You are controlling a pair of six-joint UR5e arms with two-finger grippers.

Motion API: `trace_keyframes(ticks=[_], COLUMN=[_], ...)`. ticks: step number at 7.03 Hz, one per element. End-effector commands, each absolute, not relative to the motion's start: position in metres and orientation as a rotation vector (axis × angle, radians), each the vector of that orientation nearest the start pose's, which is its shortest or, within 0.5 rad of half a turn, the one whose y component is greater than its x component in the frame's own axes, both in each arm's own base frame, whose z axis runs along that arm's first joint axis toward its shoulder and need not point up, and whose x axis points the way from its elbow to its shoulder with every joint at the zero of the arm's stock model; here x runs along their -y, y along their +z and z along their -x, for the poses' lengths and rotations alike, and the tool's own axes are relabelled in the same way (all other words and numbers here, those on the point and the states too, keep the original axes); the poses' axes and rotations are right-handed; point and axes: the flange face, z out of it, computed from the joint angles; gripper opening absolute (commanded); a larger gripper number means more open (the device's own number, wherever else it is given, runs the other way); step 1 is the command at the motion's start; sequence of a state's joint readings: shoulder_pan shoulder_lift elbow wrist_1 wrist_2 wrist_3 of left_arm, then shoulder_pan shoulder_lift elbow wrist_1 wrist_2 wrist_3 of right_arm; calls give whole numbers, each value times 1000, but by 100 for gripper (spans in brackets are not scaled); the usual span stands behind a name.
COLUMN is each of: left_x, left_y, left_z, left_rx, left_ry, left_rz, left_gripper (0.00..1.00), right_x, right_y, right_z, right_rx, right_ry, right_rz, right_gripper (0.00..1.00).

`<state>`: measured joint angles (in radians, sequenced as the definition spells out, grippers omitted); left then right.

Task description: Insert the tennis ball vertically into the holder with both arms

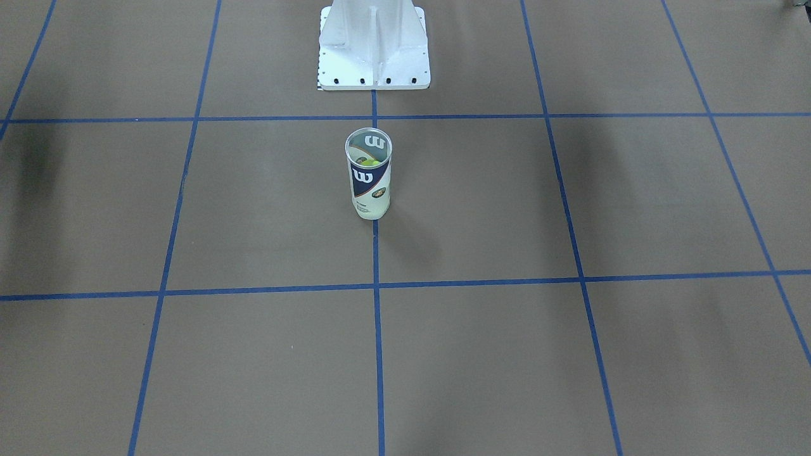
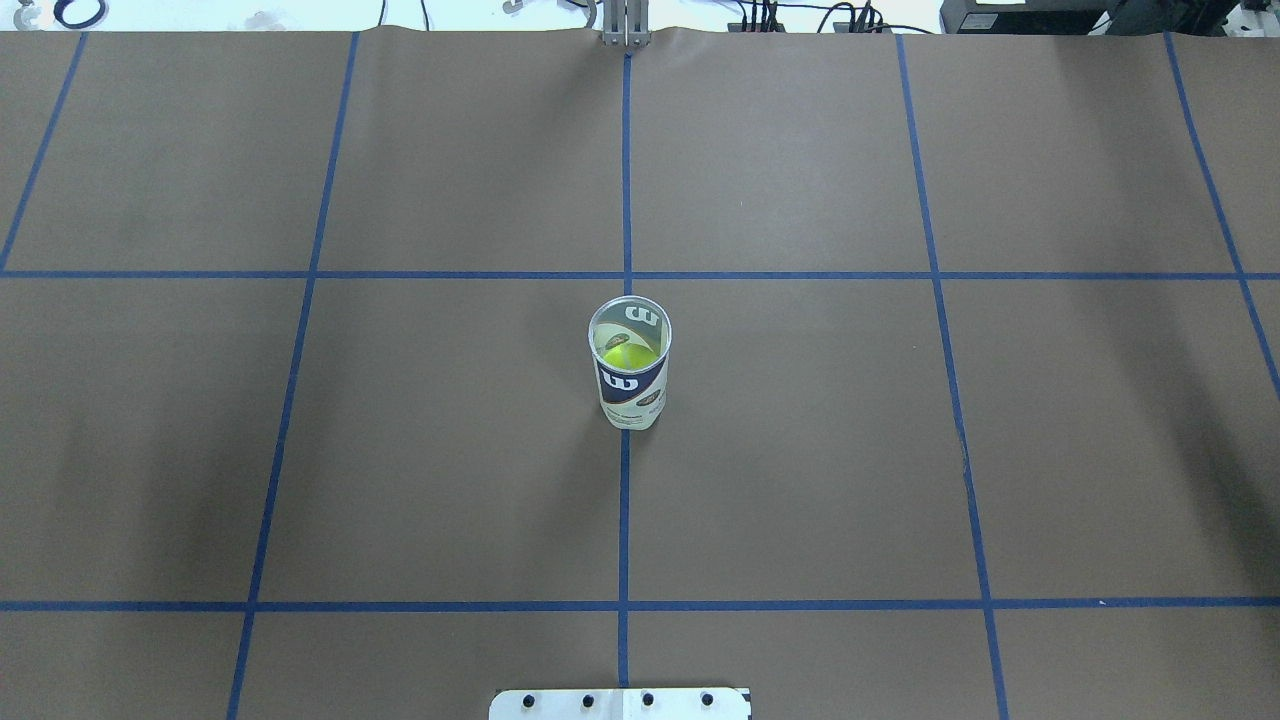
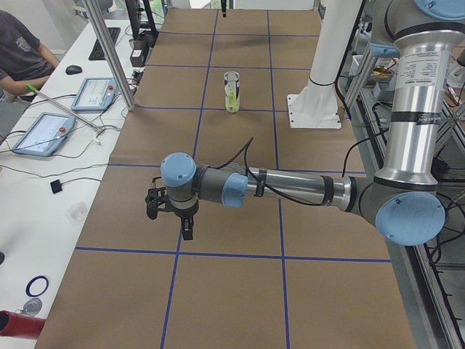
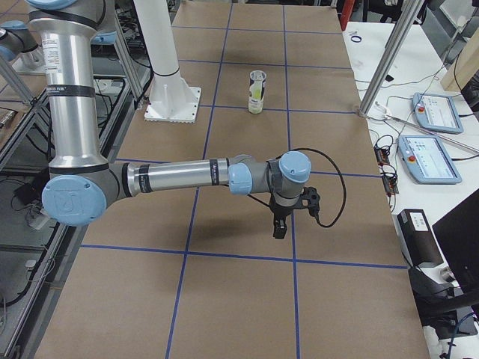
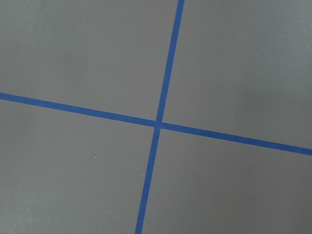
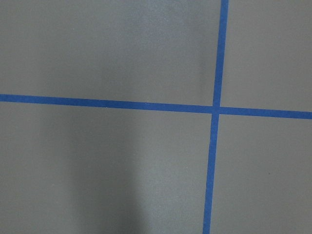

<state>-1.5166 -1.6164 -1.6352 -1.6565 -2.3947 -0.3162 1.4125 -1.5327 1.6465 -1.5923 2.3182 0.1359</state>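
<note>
On the table (image 2: pixel 820 470), dead centre, the holder (image 2: pixel 629 375) stood upright, mouth up, with a ball (image 2: pixel 627 355) inside. Left gripper (image 3: pixel 187 230) and right gripper (image 4: pixel 279 227) hung well apart from it, toward opposite ends, neither clearly nearer. Their fingers were parted.

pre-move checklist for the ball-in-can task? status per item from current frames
1. Holder upright on the centre tape line: ok.
2. Holder mouth uncovered: ok.
3. Ball inside holder: ok, a yellow-green ball shows through the mouth.
4. Left gripper well away from holder, above the table: ok.
5. Right gripper well away from holder, above the table: ok.
6. Either gripper open or shut: both open.
</note>
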Motion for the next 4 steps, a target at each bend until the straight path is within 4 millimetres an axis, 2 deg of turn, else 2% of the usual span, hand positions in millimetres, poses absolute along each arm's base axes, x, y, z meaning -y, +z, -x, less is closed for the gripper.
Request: trace_keyframes(ticks=[1,4], left_x=[517,509], left_y=[589,611], left_z=[28,30], left_rx=[-836,-827], left_ry=[-160,-171], left_rz=[-29,6], left_gripper=[99,99], right_x=[514,514], right_y=[608,608], right_z=[20,20], right_rx=[796,801], right_ry=[-50,-53], right_rz=[43,42], right_gripper=[100,100])
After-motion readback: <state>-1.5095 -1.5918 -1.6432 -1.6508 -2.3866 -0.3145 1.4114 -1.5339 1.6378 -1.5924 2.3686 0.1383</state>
